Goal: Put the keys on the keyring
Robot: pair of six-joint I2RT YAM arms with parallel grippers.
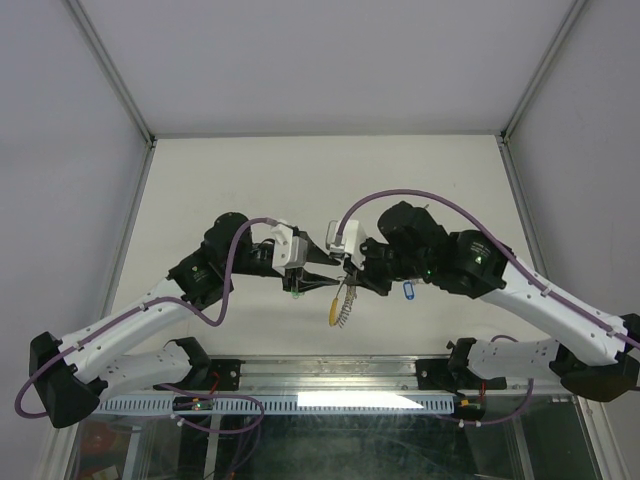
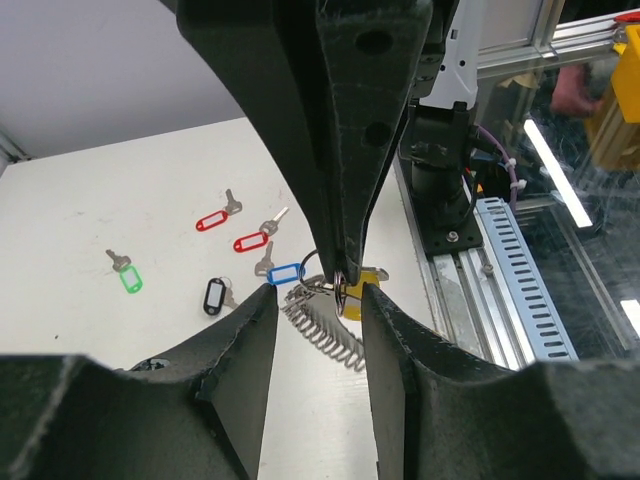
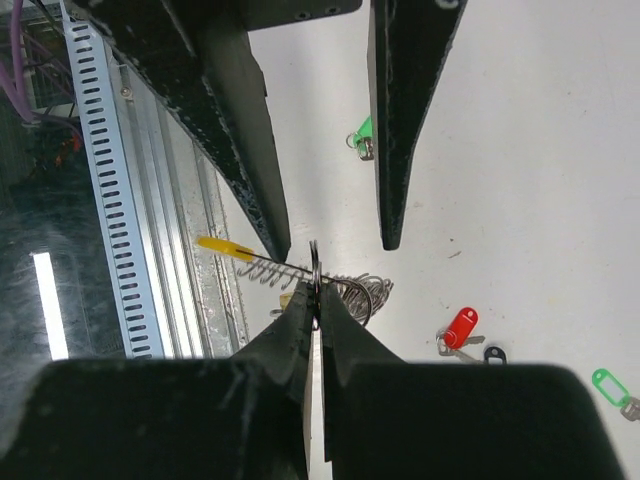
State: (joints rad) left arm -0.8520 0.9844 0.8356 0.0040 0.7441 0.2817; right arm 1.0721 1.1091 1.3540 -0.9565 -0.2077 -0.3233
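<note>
My right gripper [image 3: 315,297] is shut on a thin metal ring at the top of the keyring [image 3: 350,291]. Its silvery coil [image 2: 325,332] and yellow segment [image 3: 225,246] trail from that ring. A yellow tag [image 2: 370,280] hangs just behind the ring. My left gripper [image 2: 317,292] is open, one finger on each side of the ring and coil, and grips nothing. In the top view both grippers [image 1: 305,287] [image 1: 350,288] meet at the table's middle over the keyring [image 1: 341,308]. On the table lie loose keys: green [image 2: 130,278], two red [image 2: 212,220] [image 2: 250,243], blue [image 2: 283,273] and black [image 2: 214,295].
A slotted metal rail [image 2: 520,285] and the arm bases run along the near table edge, close to the hanging keyring. White walls enclose the table on the other three sides. Purple cables [image 1: 420,200] loop over both arms.
</note>
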